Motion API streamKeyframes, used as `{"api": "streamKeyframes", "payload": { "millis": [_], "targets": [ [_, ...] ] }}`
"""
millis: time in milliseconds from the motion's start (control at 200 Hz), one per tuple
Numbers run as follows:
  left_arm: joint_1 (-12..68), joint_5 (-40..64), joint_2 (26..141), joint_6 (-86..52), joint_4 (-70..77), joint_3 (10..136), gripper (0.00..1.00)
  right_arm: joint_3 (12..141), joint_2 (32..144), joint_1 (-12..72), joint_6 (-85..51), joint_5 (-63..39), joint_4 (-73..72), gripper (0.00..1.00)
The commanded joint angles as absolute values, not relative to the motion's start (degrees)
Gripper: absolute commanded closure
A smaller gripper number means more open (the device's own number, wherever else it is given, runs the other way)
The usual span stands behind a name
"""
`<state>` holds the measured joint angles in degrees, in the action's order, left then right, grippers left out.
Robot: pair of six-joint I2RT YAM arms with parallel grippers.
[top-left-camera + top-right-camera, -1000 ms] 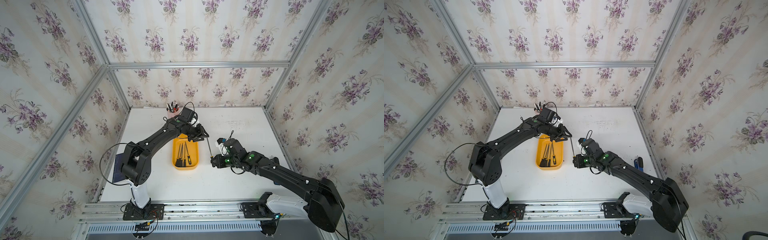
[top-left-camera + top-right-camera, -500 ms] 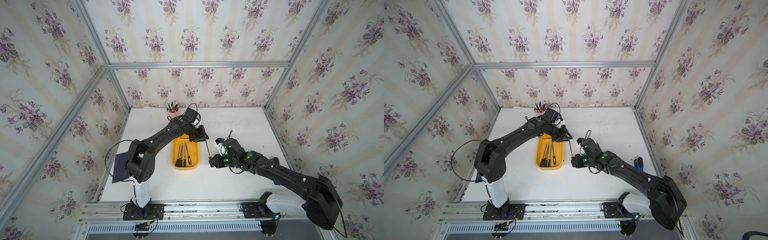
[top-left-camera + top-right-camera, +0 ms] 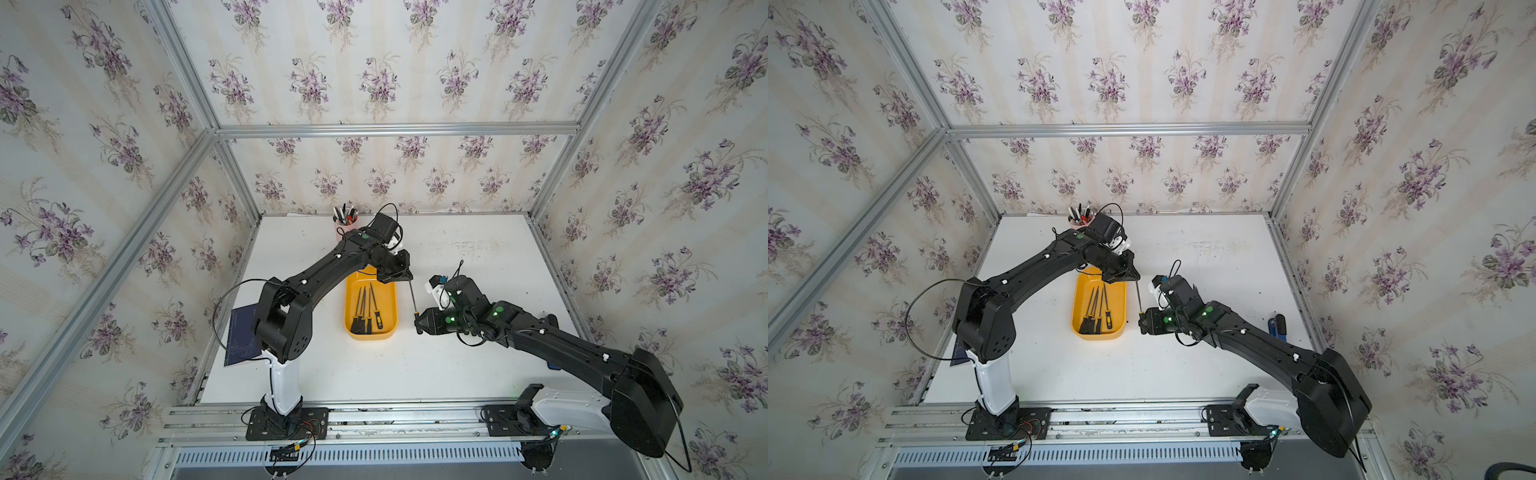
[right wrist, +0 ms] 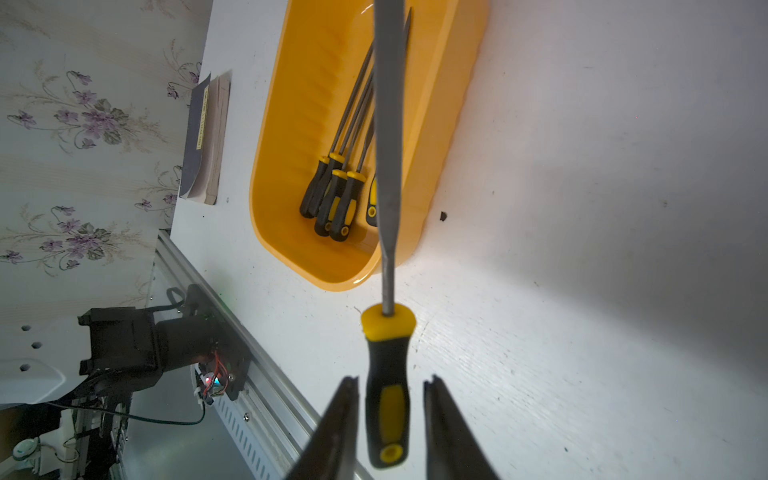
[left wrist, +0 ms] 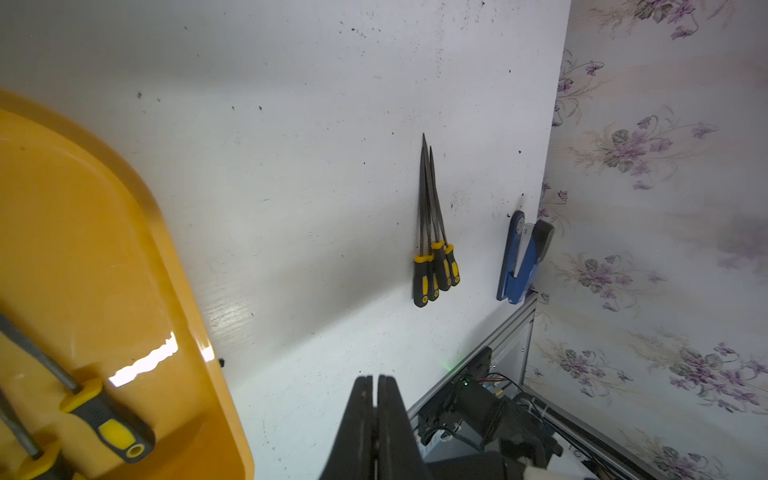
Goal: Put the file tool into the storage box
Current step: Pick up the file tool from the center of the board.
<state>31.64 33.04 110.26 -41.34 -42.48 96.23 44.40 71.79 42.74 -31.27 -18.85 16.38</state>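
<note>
The file tool [image 3: 414, 301] is running 12-to-6 o'clock, its slim grey blade pinched at 12 by the left gripper [image 3: 408, 277], black-and-yellow handle hanging untouched inside the parted right gripper [image 4: 391, 380].

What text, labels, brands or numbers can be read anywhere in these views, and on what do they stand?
No text is legible in any view.
On the notebook spine, a pale label: dark print, too blurred to read.
On the black base unit by the rail: white lettering, too small to read.
On the raised file, storage box and pen cup: no markings visible.
</note>
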Motion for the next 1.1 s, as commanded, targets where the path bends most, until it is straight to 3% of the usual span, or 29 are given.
{"api": "streamKeyframes", "payload": {
  "millis": [0,195,530,1094],
  "targets": [
    [30.77,31.06,109.72,-35.85,-48.55,98.21,1.0,45.1,71.51,42.8,-30.9,-17.59,15.89,0.37],
    [26.4,29.08,106.88,-29.17,-56.9,101.82,1.0,45.44,69.16,42.81,-31.2,-15.33,17.66,0.26],
    [18.29,20.05,104.06,-24.55,-61.01,100.21,1.0,43.2,66.96,42.71,-32.25,-14.81,16.8,0.27],
    [18.89,15.06,111.86,-29.49,-53.05,98.62,1.0,40.78,63.8,42.63,-32.3,-13.54,17.4,0.27]
  ]
}}
